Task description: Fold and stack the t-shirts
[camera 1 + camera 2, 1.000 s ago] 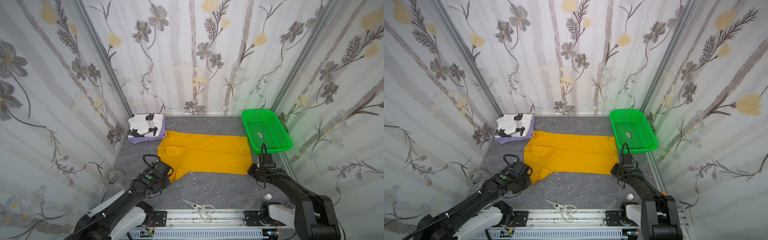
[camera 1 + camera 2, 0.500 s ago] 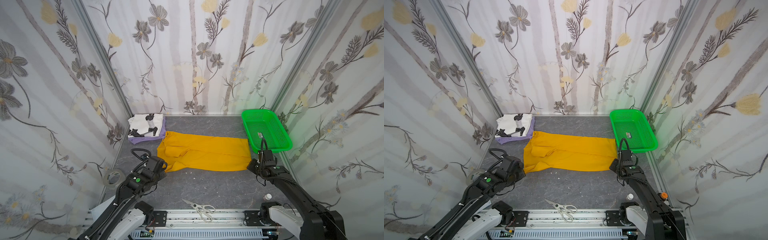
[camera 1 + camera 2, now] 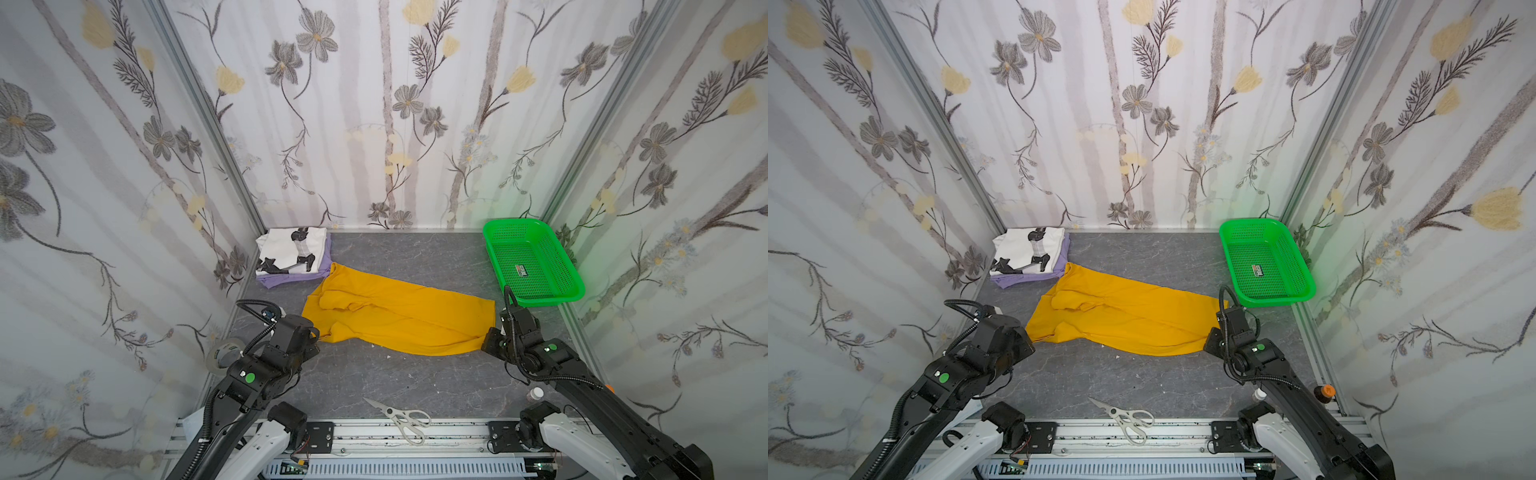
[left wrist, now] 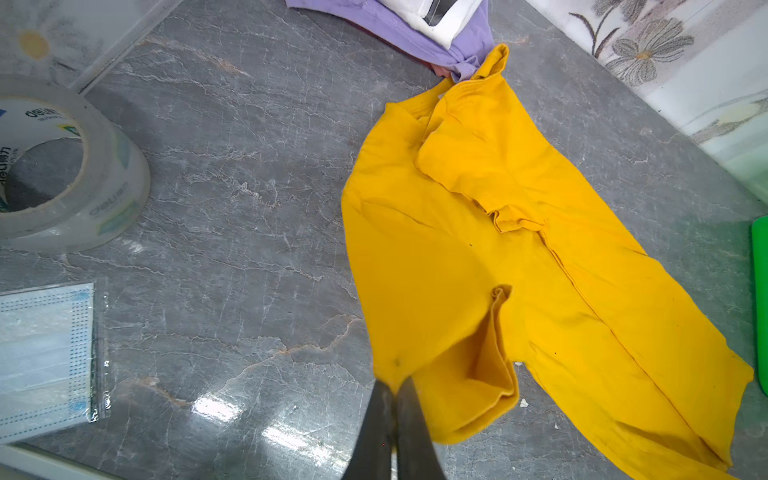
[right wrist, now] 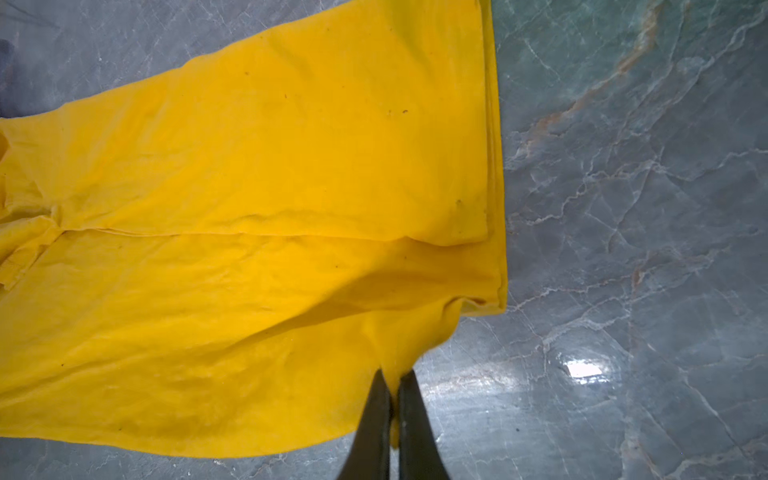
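Yellow t-shirt (image 3: 399, 320) now askew, corners between closed jaws (tape roll (image 4: 120, 187): "deli")

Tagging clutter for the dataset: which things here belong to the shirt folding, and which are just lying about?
Job: yellow t-shirt, white printed t-shirt, lavender t-shirt.
Lying about: green basket, scissors, tape roll, packaged face mask.

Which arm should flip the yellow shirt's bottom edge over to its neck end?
Probably the right: the right gripper is shut on the mustard-yellow t-shirt beside its hem corner; the left gripper pinches the sleeve end.
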